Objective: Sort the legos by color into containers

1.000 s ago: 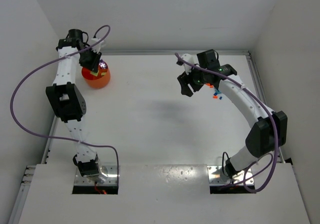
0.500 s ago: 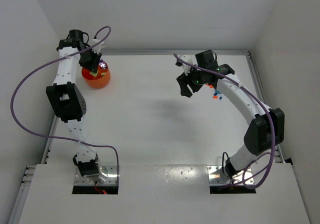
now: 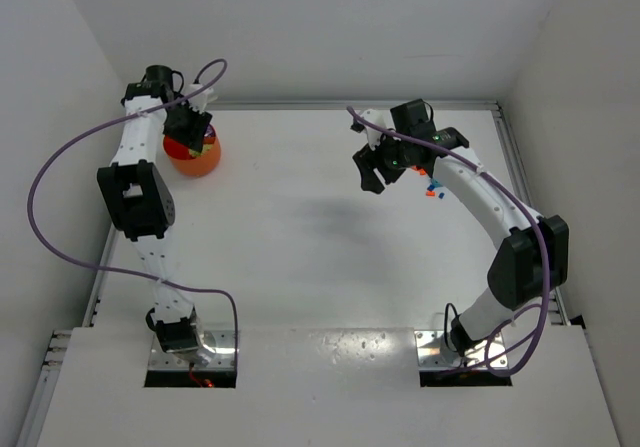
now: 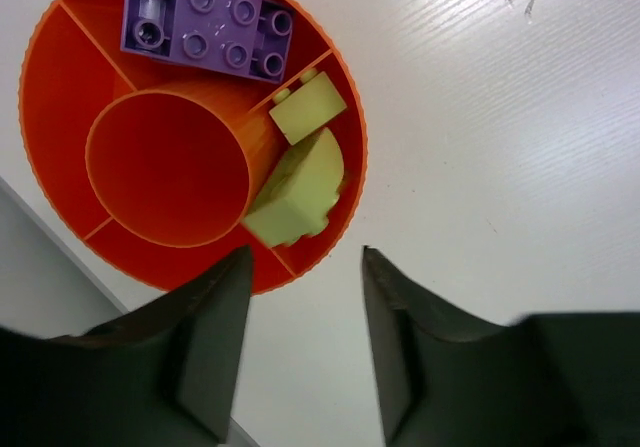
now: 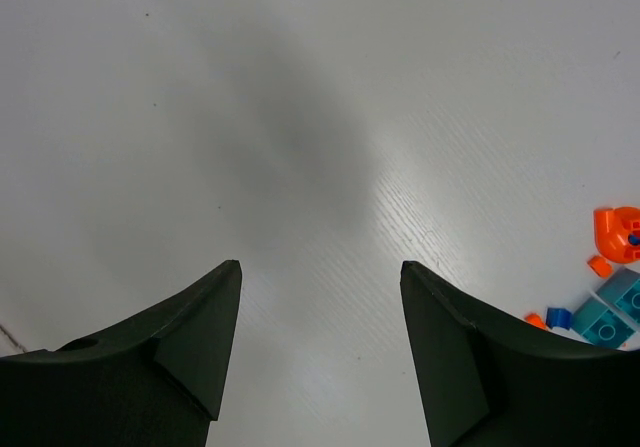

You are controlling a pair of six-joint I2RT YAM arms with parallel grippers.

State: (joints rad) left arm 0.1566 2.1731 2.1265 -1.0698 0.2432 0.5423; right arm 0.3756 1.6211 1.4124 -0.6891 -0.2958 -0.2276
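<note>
1. The left gripper hangs over the orange bowl at the far left of the table. Its jaws are apart with nothing between them.
2. The bowl is split into compartments. A purple plate lies in one and two yellow-green bricks in the next (the larger leans against the middle tube).
3. The right gripper hovers over bare table a little right of the middle, jaws wide and empty.
4. Loose legos in orange and teal lie just right of it.
5. They look light, rigid and slick. I judge a pinch across flat opposite sides, not the studs, would hold best, since a skewed grip could flick one away.
</note>
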